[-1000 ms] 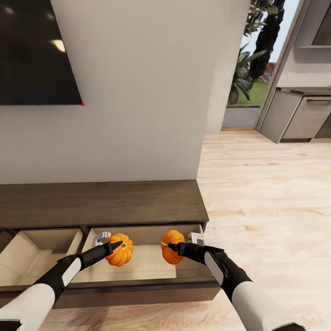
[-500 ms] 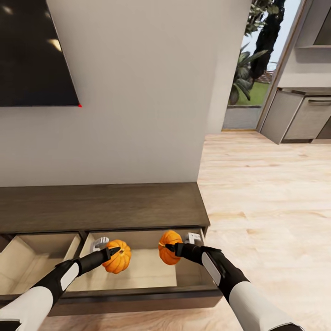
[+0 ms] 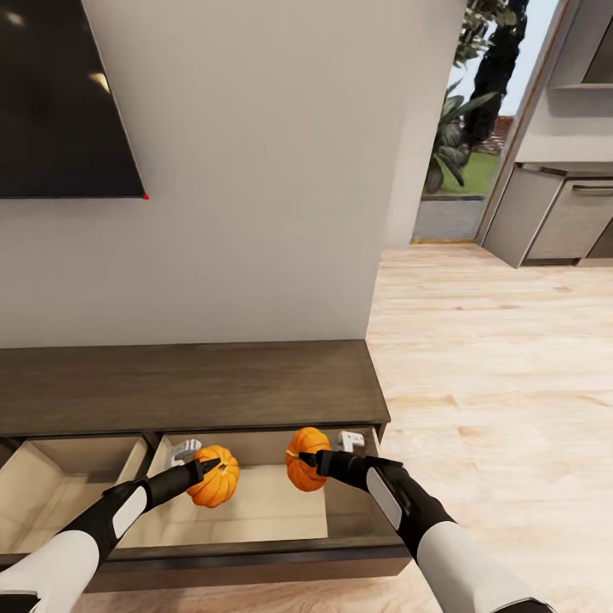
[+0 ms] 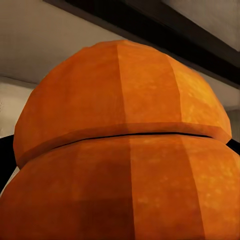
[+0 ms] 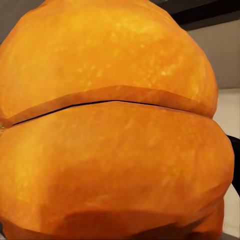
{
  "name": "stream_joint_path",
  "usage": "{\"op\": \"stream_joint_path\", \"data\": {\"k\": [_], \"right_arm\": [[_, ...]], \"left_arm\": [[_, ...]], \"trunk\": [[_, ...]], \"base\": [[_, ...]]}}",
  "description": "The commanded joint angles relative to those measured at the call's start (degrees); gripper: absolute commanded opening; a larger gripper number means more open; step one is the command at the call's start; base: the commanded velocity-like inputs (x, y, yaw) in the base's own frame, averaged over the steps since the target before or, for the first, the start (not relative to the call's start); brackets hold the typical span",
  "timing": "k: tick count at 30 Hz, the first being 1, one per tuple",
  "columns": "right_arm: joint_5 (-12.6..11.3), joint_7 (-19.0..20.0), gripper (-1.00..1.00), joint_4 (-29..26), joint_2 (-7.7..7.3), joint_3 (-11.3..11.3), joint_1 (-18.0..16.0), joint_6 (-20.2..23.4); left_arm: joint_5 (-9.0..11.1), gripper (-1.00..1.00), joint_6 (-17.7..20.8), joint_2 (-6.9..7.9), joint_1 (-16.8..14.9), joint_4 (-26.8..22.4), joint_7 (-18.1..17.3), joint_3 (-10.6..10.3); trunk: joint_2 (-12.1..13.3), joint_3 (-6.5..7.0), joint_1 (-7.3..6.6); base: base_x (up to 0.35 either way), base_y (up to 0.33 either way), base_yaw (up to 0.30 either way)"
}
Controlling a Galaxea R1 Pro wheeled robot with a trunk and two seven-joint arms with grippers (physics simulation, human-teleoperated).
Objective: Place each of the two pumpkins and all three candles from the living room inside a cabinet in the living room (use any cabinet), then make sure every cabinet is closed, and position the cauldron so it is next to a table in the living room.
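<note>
Open drawer (image 3: 255, 519) offers free room below pumpkins (image 3: 215, 477).

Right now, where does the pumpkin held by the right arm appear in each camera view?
Head view: the right-hand pumpkin sits low and central, over the open drawer of the cabinet.
Right wrist view: the same pumpkin is very close to the lens.
Left wrist view: it holds the other pumpkin.
Shared landmark: the drawer's pale interior.

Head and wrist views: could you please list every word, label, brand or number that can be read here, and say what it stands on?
None: no readable text anywhere.
The black screen, the cabinet and both pumpkins carry no lettering.
</note>
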Motion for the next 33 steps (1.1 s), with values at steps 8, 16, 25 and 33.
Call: {"op": "stream_joint_path", "data": {"k": [8, 16, 25, 33], "right_arm": [[-0.52, -0.19, -1.0, 0.02, 0.39, 0.08, -0.02, 0.33], [-0.91, -1.25, -1.0, 4.12, 0.62, -0.04, -0.04, 0.7], [-0.98, -2.68, -1.0, 10.89, 1.11, -0.3, -1.12, -0.11], [-0.97, -2.72, -1.0, 11.71, 1.0, -0.43, -1.89, -0.36]], "left_arm": [[0.95, -1.0, 0.55, 0.47, -0.02, -0.22, -0.39, -0.09], [0.89, -1.0, 1.05, 0.34, -0.03, -0.4, -0.12, -0.08], [0.68, -1.0, 1.36, -0.16, -0.02, -0.04, 4.4, -0.21], [0.74, -1.0, 1.09, -0.33, -0.02, -0.27, 4.17, -0.21]], "trunk": [[-0.02, -0.05, -0.01], [-0.02, -0.05, -0.01], [-0.02, -0.05, -0.01], [-0.02, -0.05, -0.01]], "base": [[0.0, 0.0, 0.102], [0.0, 0.0, 0.003], [0.0, 0.0, 0.0], [0.0, 0.0, 0.0]]}}
